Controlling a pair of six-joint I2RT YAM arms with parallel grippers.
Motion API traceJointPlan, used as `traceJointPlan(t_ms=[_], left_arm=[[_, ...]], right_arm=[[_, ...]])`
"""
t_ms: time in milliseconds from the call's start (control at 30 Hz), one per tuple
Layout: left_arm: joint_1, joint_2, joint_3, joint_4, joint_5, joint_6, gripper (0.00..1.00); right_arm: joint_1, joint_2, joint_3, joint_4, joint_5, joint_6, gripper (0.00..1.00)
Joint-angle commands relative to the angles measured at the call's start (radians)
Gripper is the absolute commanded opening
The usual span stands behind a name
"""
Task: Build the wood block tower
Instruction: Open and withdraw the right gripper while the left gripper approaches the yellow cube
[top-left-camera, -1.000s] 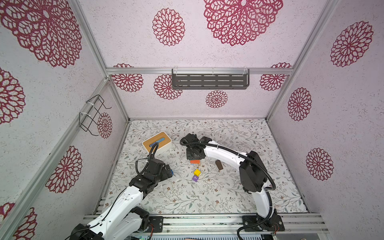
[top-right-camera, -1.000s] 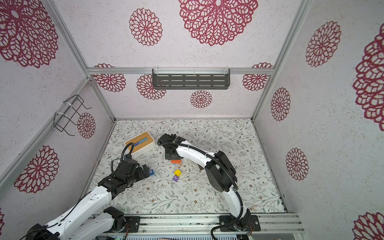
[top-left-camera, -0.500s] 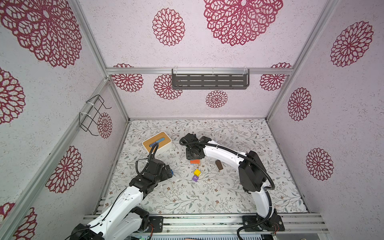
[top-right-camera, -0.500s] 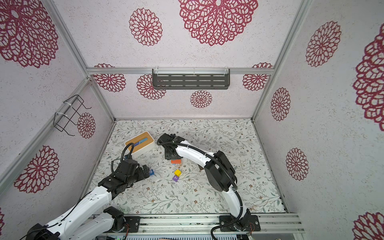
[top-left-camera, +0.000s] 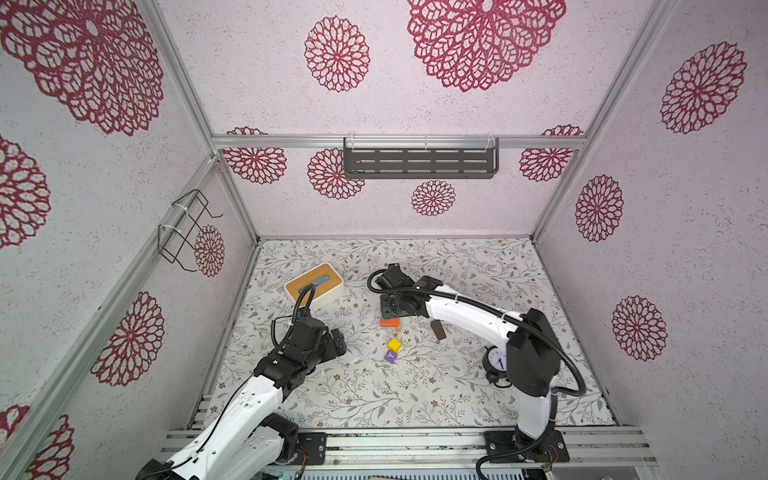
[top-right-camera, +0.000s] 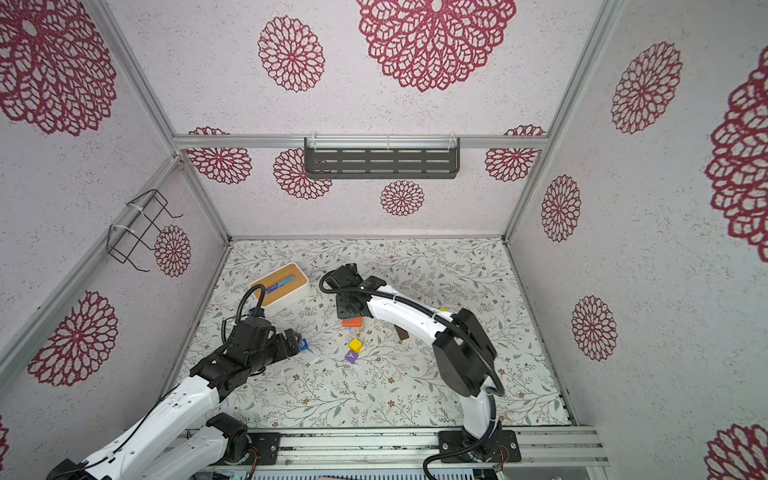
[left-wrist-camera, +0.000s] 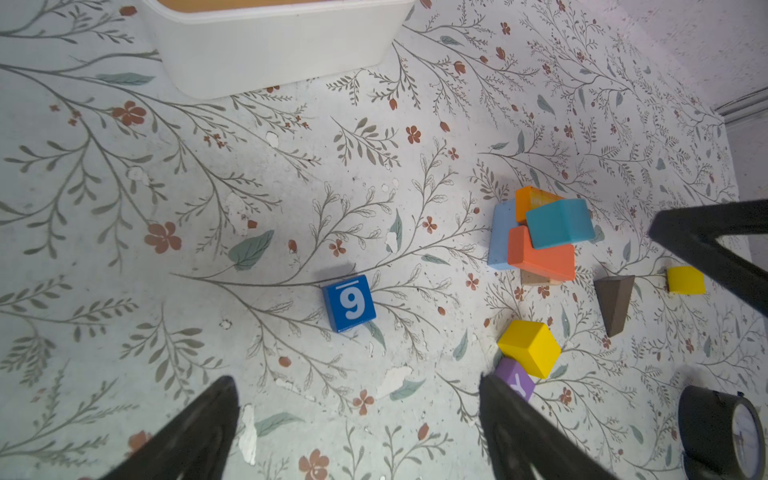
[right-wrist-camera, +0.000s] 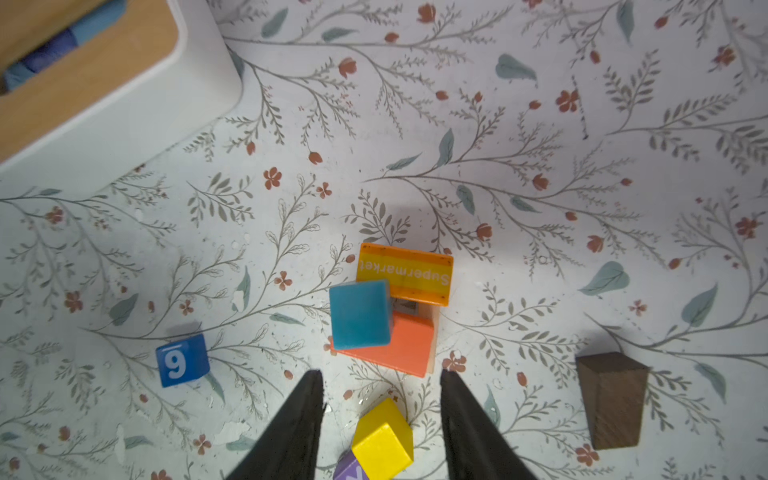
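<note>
**Tower low and skewed, both grippers empty**

Tower (left-wrist-camera: 540, 253) sits mid-table, near the white box (right-wrist-camera: 124, 124). At the bottom is a tan block (left-wrist-camera: 536, 279) with a light blue block (left-wrist-camera: 500, 239) against it. The orange slab (right-wrist-camera: 399, 353) lies over the tan block and the teal block (right-wrist-camera: 360, 313) is on top. The "Supermarket" block (right-wrist-camera: 405, 274) is at the far side; can't tell whether it carries anything. Wide flat pieces are low, which is sensible for footing. Teal is twisted against the slab and overhangs one edge. That's the weak spot, I'd say.

Right gripper (right-wrist-camera: 380, 372): jaws apart, nothing between them, hanging over the stack's near edge. No pad touches teal, so it stands on its own.

Left gripper (left-wrist-camera: 355, 378): jaws wide apart, empty, over bare table (left-wrist-camera: 249, 187) just short of the blue "9" cube (left-wrist-camera: 349, 303). That cube lies alone on the left arm's side, well apart from the tower. I read it as left's pick, and the wide jaws give clearance on both sides.

Loose stock: the yellow cube (left-wrist-camera: 530, 347) touches the purple "Y" cube (left-wrist-camera: 517, 384), both near the tower. The dark brown block (left-wrist-camera: 614, 303) is beside them, apart. The alarm clock (top-left-camera: 496, 358) isn't ours.

Judgement: early, most blocks unstacked. The next block needs a flat landing, so square teal first or it slides.
</note>
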Motion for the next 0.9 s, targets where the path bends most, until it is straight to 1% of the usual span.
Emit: traceJointPlan(t_ms=[0, 167, 267, 433, 500, 633, 867], left_arm=[[-0.056, 0.047, 0.074, -0.015, 0.022, 0.017, 0.90], [-0.193, 0.167, 0.177, -0.009, -0.022, 0.064, 0.86], [-0.243, 0.247, 0.225, 0.017, -0.009, 0.098, 0.82], [-0.322, 0.392, 0.313, 0.042, -0.018, 0.172, 0.67], [-0.348, 0.448, 0.351, 0.039, -0.030, 0.201, 0.64], [-0.383, 0.558, 0.413, 0.035, -0.035, 0.248, 0.60], [-0.406, 0.716, 0.486, 0.016, -0.052, 0.287, 0.55]], right_arm=[[-0.052, -0.164, -0.130, 0.154, -0.027, -0.055, 0.51], [-0.157, -0.356, -0.346, 0.275, -0.110, -0.097, 0.54], [-0.221, -0.457, -0.449, 0.319, -0.162, -0.129, 0.56], [-0.307, -0.573, -0.571, 0.382, -0.271, -0.170, 0.53], [-0.325, -0.598, -0.600, 0.396, -0.287, -0.184, 0.52], [-0.359, -0.626, -0.642, 0.421, -0.322, -0.204, 0.52], [-0.391, -0.649, -0.688, 0.463, -0.363, -0.220, 0.53]])
